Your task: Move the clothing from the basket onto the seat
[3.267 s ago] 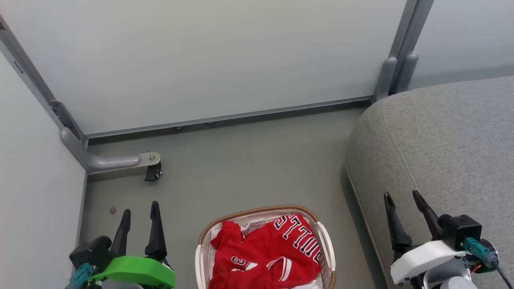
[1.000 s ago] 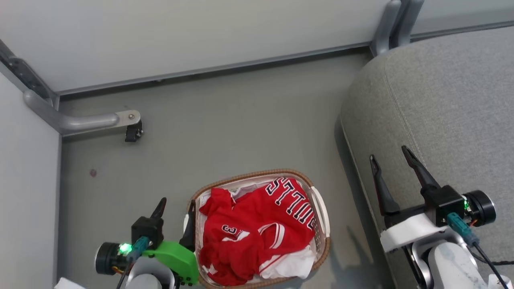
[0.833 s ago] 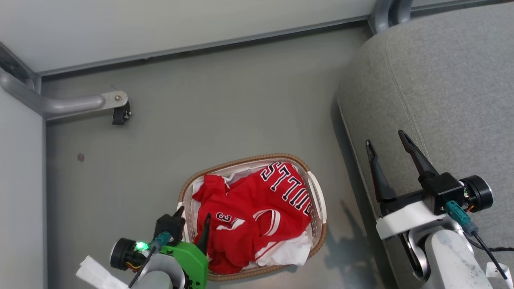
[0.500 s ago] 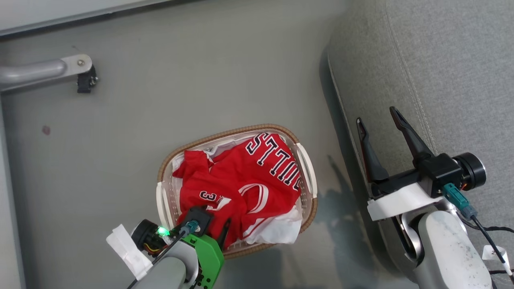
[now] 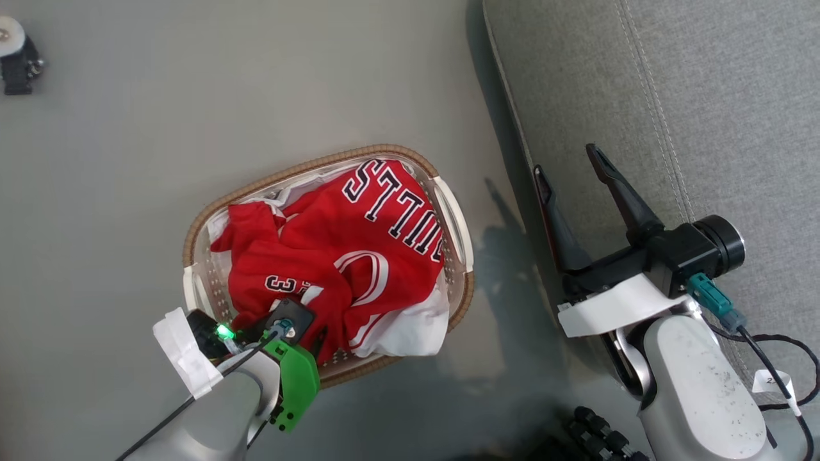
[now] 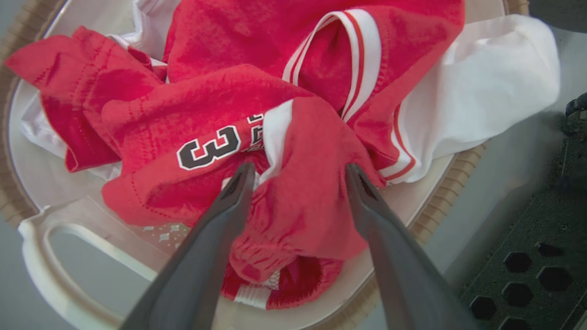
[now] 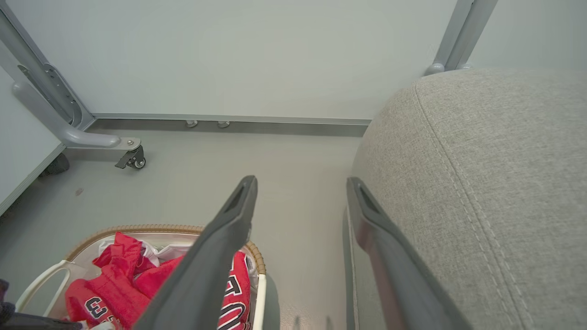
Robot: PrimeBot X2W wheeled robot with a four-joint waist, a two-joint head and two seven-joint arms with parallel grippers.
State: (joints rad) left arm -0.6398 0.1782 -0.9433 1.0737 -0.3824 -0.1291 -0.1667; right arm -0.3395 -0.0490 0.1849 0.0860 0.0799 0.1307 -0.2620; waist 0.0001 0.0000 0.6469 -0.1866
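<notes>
The clothing point(image 5: 333, 250) is a heap of red garments with "BULLS" lettering and a number 3, lying in the oval white basket point(image 5: 307, 163) on the floor. My left gripper point(image 5: 307, 333) reaches down into the basket's near end. In the left wrist view it point(image 6: 299, 168) stands open, its fingers point(image 6: 220, 215) straddling a bunched red fold point(image 6: 302, 201) beside the number 3. My right gripper point(image 5: 565, 160) hangs open and empty over the left edge of the grey seat point(image 5: 672, 96). The right wrist view shows it point(image 7: 301, 180) between basket point(image 7: 41, 275) and seat point(image 7: 481, 183).
White cloth point(image 5: 410, 326) spills over the basket's right rim. A caster wheel point(image 5: 16, 64) on a grey frame leg point(image 7: 91, 140) stands at the far left by the pale wall panels point(image 7: 252, 59). My dark base point(image 5: 596, 435) lies just right of the basket.
The head camera has tipped down, so the whole picture shifted. My left gripper has moved from beside the basket's left rim into the basket, down around the red clothing. The right gripper stays open.
</notes>
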